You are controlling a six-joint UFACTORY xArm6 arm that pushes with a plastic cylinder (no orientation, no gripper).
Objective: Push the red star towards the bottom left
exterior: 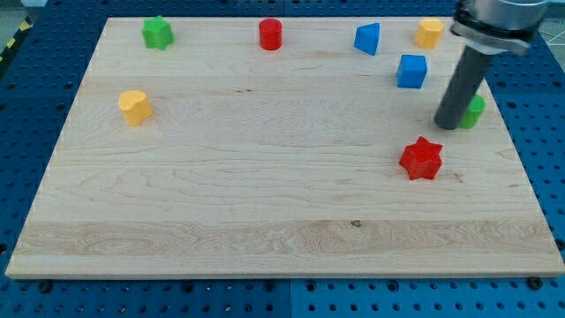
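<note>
My tip (448,124) sits just up-right of the red star (420,159), apart from it, beside a green block (476,111).

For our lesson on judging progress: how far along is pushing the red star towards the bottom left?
Done: nothing visible; the red star sits at the board's right side, far from the bottom-left corner. In hand: my tip stands just above and right of the star, beside a green block, not touching the star. Left: the whole push.

A pale wooden board (265,203) with visible grain lies on a blue perforated table (35,106), with a yellow-black striped edge (16,37) at the view's top left.
</note>
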